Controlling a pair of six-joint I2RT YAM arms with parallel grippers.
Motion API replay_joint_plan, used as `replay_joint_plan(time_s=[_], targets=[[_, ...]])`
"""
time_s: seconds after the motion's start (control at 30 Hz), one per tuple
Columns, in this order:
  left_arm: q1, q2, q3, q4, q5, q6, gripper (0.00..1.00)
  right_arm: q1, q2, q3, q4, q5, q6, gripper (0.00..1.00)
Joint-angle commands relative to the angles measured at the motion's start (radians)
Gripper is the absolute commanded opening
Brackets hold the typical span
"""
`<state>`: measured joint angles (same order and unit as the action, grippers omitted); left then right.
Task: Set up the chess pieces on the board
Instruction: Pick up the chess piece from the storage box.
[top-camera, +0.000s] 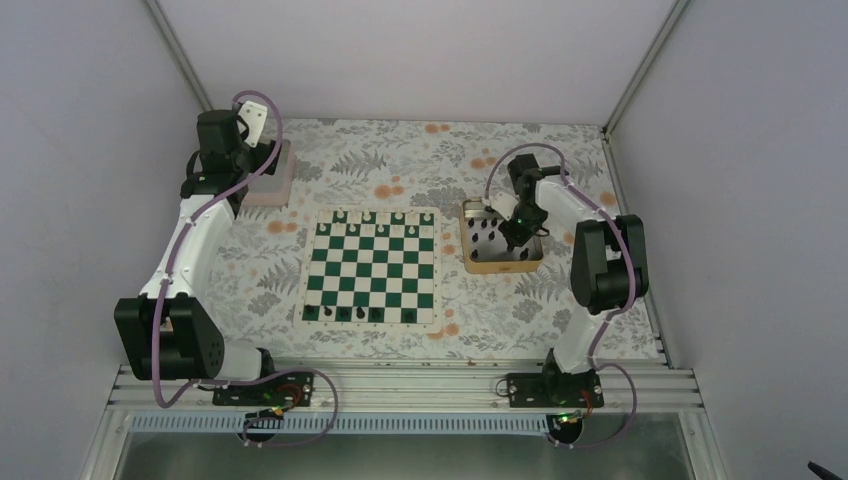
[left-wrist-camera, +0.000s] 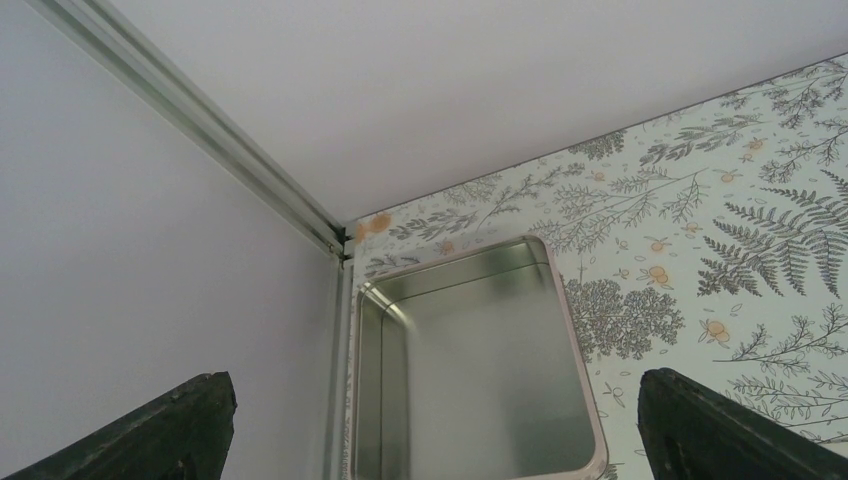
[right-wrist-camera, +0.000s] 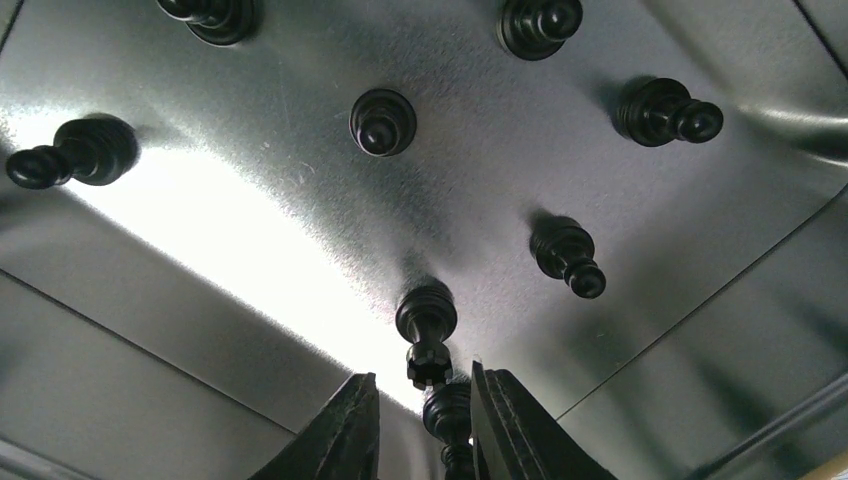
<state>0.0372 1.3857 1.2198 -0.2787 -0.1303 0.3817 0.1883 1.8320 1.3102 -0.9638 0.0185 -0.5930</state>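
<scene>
Surface: fern-and-orange-flower cloth (top-camera: 400, 150) on the table, pale walls on three sides.
Board (top-camera: 372, 265): flat at centre, between the arms, fully in sight.
Pale tray (left-wrist-camera: 575, 340): far left corner. Mostly hidden behind the left arm from above, and its near edge is cut off in the wrist view.
Gold-rimmed tray (top-camera: 500, 266): just right of the board, partly covered by the right arm.
White pieces (top-camera: 383, 216): board's two far rows.
Black chess pieces (top-camera: 343, 313): a few on the board's near row, kinds too small to tell. More stand in the gold-rimmed tray.
Left gripper (left-wrist-camera: 432, 380): fingers wide apart, above the pale tray.
Right gripper (right-wrist-camera: 422, 372): down in the gold-rimmed tray, fingers narrow about one black piece (right-wrist-camera: 447, 400). Whether they grip it cannot be told.
</scene>
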Motion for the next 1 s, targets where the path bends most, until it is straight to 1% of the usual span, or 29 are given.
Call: replay_joint_plan(time_s=[0.0,0.3,0.67,0.77,0.87,0.97], targets=[[0.006,-0.012,-0.005,0.007,0.008,0.003,1.00,-0.003,0.012,0.010,0.016,-0.009,-0.003,0.27],[0.005,-0.014,0.000,0.002,0.014,0.000,1.00,-0.002,0.032,0.008,0.019,-0.012,-0.009,0.25],[0.006,-0.017,0.003,-0.007,0.020,-0.001,1.00,-0.003,0.054,0.013,0.027,-0.018,-0.015,0.21],[0.006,-0.018,0.005,-0.007,0.019,-0.001,1.00,-0.002,0.062,0.014,0.030,-0.021,-0.016,0.18],[0.006,-0.019,0.006,-0.009,0.021,-0.001,1.00,-0.002,0.061,0.023,0.030,-0.024,-0.017,0.13],[0.006,-0.019,0.008,-0.011,0.020,-0.001,1.00,0.001,0.049,0.039,0.004,-0.036,-0.017,0.11]])
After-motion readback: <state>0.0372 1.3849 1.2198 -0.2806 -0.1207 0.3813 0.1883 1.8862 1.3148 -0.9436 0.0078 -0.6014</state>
